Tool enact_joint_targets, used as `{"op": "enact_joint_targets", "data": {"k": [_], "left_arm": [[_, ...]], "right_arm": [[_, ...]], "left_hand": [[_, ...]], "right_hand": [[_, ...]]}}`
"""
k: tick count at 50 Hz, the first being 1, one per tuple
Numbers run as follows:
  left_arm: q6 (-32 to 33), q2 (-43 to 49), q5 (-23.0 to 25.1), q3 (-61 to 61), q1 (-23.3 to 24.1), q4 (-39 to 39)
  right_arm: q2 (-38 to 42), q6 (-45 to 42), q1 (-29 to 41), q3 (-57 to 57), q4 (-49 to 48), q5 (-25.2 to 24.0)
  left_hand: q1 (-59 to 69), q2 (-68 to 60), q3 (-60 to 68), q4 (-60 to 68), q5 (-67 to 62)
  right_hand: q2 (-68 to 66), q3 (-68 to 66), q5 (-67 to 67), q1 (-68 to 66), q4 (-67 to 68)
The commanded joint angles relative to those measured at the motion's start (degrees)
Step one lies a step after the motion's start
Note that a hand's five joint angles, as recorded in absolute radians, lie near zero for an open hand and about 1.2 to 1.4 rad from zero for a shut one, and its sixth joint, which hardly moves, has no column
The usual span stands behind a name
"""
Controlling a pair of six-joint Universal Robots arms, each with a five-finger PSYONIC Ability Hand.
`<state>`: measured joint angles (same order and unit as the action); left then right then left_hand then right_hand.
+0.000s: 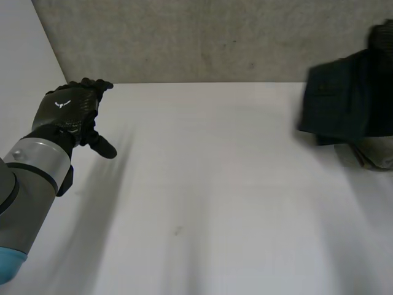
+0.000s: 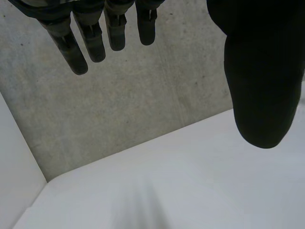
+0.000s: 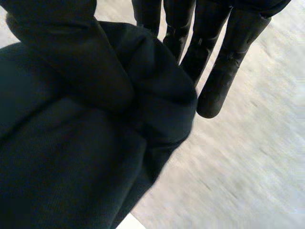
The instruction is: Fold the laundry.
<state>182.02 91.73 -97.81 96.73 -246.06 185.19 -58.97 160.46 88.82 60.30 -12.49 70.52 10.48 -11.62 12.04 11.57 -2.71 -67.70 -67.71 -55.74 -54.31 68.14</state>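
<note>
Above the right edge of the table (image 1: 202,184) a dark cloth (image 1: 344,98) is pinched between thumb and fingers of the right hand (image 3: 228,57), probably to be spread out; over the left side of the table the left hand (image 1: 67,110) is held open and empty

The left hand (image 1: 69,112) is wearing a black textured covering with a small white emblem (image 1: 62,104), its grey cylindrical arm (image 1: 27,184) is ending in a light-blue cap (image 1: 7,265), and the right hand (image 3: 238,33) is showing black segmented fingers (image 3: 217,86).
</note>
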Motion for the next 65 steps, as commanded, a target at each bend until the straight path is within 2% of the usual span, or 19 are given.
{"op": "enact_joint_targets", "data": {"k": [1, 5, 10, 17, 39, 43, 44, 48, 51, 62, 65], "left_arm": [[0.01, 0.29, -0.01, 0.65, 0.14, 0.08], [-0.08, 0.38, -0.01, 0.74, 0.23, 0.08], [-0.08, 0.73, -0.01, 0.65, 0.58, 0.08], [-0.43, 1.43, -0.10, 0.74, 0.84, 0.08], [-0.43, 1.52, -0.10, 0.74, 0.84, 0.08], [-0.43, 1.61, -0.01, 0.83, 0.84, 0.08], [-0.43, 1.61, -0.10, 0.83, 0.84, 0.08], [-0.43, 1.52, -0.01, 1.00, 0.84, 0.08], [-0.43, 1.52, -0.01, 1.00, 0.75, 0.08], [-0.43, 1.52, -0.01, 0.92, 0.75, 0.08], [-0.43, 1.44, -0.01, 0.74, 0.75, 0.08]], "right_arm": [[10.96, 1.78, -16.37, -5.10, 1.85, -4.15], [16.15, 1.87, -21.39, -6.16, 3.61, -4.77], [20.39, 3.45, -23.78, -6.95, 6.34, -5.04], [20.74, 7.76, -25.10, -6.51, 7.13, -4.86], [18.98, 9.17, -24.57, -7.56, 9.07, -4.60], [19.42, 9.17, -24.48, -8.44, 9.85, -2.93], [19.68, 9.17, -24.48, -8.88, 10.47, -1.36], [19.07, 8.64, -24.31, -9.85, 12.83, 3.91], [18.02, 8.55, -24.22, -10.20, 14.42, 5.94], [0.89, 8.73, -23.96, -10.12, 17.41, 7.27], [-4.47, 8.90, -21.85, -10.03, 17.33, 7.44]], "left_hand": [[-0.44, 1.58, -2.00, -1.52, 2.66], [-0.44, 1.58, -2.00, -1.52, 2.66], [-0.44, 1.58, -2.00, -1.52, 2.66], [-0.44, 1.58, -2.00, -1.52, 2.66], [-0.44, 1.58, -2.00, -1.52, 2.66], [-0.44, 1.58, -2.00, -1.52, 2.66], [-0.44, 1.58, -2.00, -1.52, 2.66], [-0.44, 1.58, -2.00, -1.52, 2.66], [-0.44, 1.58, -2.00, -1.52, 2.66], [-0.44, 1.58, -2.00, -1.52, 2.66], [-0.44, 1.58, -2.00, -1.52, 2.66]], "right_hand": [[-12.30, -12.29, -14.26, -25.69, 11.86], [-12.30, -12.29, -14.26, -25.69, 11.86], [-12.30, -12.29, -14.26, -25.69, 11.86], [-12.30, -12.29, -14.26, -25.69, 11.86], [-12.30, -12.29, -14.26, -25.69, 11.86], [38.16, 38.18, 36.21, 24.77, -38.60], [56.59, 56.60, 54.63, 43.20, -57.03], [57.70, 57.71, 55.74, 44.31, -58.14], [57.70, 57.71, 55.74, 44.31, -58.14], [57.70, 57.71, 55.74, 44.31, -58.14], [57.70, 57.71, 55.74, 44.31, -58.14]]}}
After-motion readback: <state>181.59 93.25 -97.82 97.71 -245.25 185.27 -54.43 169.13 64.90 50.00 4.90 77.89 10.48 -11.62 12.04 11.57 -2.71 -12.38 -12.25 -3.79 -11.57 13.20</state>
